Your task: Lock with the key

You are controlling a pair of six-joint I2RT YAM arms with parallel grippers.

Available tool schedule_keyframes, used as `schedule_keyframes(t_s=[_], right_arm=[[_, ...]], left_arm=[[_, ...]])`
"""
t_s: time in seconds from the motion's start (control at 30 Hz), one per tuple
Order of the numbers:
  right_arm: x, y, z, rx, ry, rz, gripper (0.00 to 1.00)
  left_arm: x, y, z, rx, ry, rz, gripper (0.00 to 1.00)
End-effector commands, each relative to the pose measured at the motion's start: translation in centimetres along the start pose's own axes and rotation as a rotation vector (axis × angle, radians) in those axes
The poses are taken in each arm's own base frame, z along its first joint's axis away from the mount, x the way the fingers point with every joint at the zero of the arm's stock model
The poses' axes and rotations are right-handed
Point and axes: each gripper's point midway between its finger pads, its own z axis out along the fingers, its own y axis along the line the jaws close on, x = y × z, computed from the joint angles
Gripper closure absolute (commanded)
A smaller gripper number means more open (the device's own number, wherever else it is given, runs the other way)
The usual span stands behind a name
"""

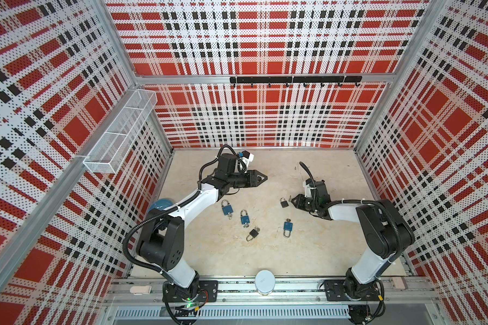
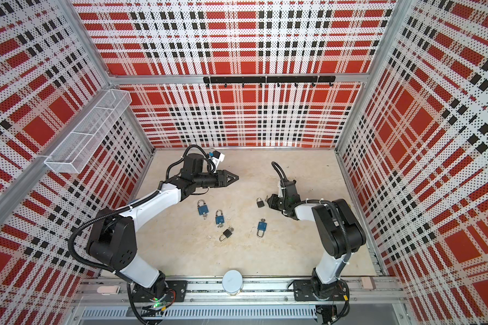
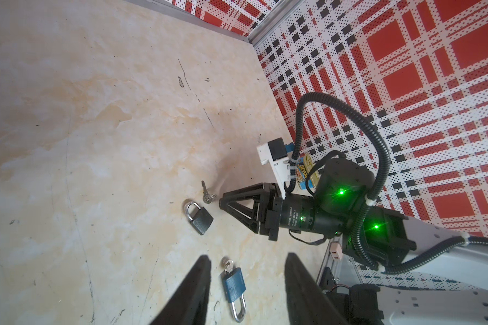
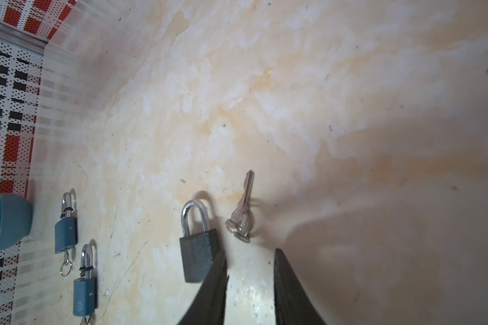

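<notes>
A black padlock [image 4: 199, 253] with its shackle pushed in lies flat on the table, also seen in a top view [image 1: 284, 202]. A loose silver key [image 4: 241, 216] on a ring rests just beside it, not in the lock. My right gripper [image 4: 250, 259] sits low just to the right of them, open with bare table between its fingers; one finger [image 4: 214, 281] overlaps the lock's corner. In both top views it [image 1: 293, 201] [image 2: 268, 200] points at the key [image 1: 289, 197]. My left gripper [image 1: 266, 177] hangs open and empty above the table, farther back.
Three blue padlocks [image 1: 226, 209] [image 1: 244, 218] [image 1: 287, 226] and a second black one [image 1: 253, 233] lie mid-table, keys in them. A blue bowl [image 1: 159, 205] is by the left wall, a white cylinder [image 1: 264, 281] at the front edge, a tin [image 3: 307, 174] near the right wall.
</notes>
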Motion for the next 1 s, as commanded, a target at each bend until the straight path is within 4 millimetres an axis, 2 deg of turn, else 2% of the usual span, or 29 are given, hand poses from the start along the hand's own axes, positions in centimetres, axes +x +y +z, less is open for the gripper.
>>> schedule_keyframes(t_s=[0.0, 0.2, 0.33, 0.47, 0.73, 0.97], right_arm=[[-0.6, 0.9, -1.7, -0.004, -0.030, -0.032, 0.70], [0.2, 2.4, -5.0, -0.014, 0.011, -0.104, 0.70], [2.1, 2.8, -7.1, 0.020, 0.076, -0.212, 0.69], [4.4, 3.4, -8.7, 0.056, 0.135, -0.305, 0.67], [8.4, 3.1, -9.3, 0.082, 0.237, -0.360, 0.66], [11.1, 2.2, -9.1, 0.116, 0.307, -0.380, 0.84]], left_arm=[[-0.5, -1.4, -1.0, 0.009, -0.038, 0.039, 0.54], [1.4, -0.7, -1.4, -0.124, 0.016, 0.099, 0.54], [3.6, -0.6, -1.5, -0.185, 0.067, 0.116, 0.55], [5.0, -0.1, -2.3, -0.218, 0.054, 0.087, 0.55], [5.8, 0.4, -4.0, -0.239, 0.011, 0.048, 0.56], [5.7, 0.3, -4.9, -0.231, -0.022, 0.036, 0.56]])
